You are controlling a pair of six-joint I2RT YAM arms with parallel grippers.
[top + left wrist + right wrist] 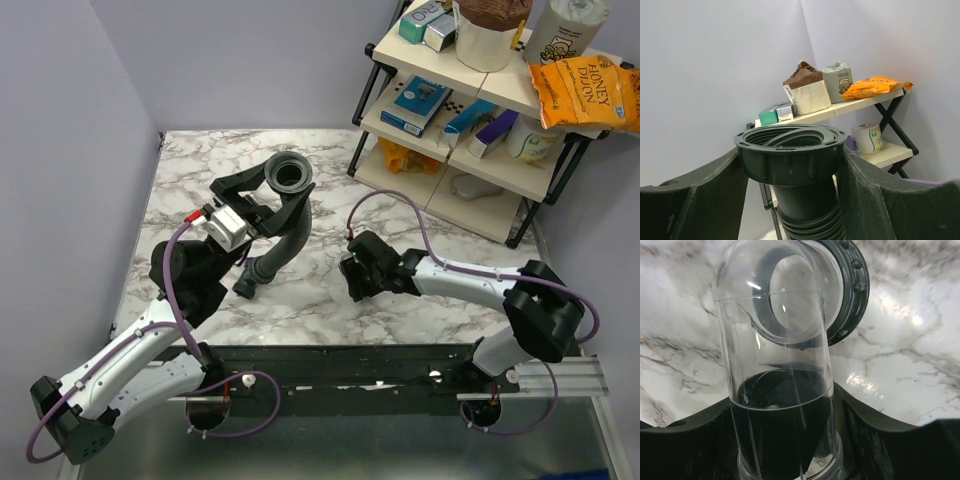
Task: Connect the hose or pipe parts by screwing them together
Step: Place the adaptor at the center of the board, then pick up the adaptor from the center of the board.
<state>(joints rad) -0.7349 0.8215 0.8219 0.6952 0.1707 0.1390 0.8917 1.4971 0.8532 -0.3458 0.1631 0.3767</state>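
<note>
My left gripper (276, 196) is shut on the black ribbed hose (283, 232), just below its upper collar nut (289, 175), and holds that end raised with the nut's mouth facing up. The hose's lower end (246, 283) rests on the marble table. In the left wrist view the threaded nut (790, 155) sits between my fingers (875, 200), with the ribs (810, 222) below. My right gripper (356, 276) is low over the table and shut on the fitting's clear bent tube (775, 355), which ends in a grey collar (852, 285). From above, the fitting is mostly hidden.
A black-framed shelf rack (470, 120) stands at the back right with boxes, paper rolls and an orange snack bag (585, 92). Purple cables (395, 205) loop over the marble table (200, 170). Lilac walls close the left and back.
</note>
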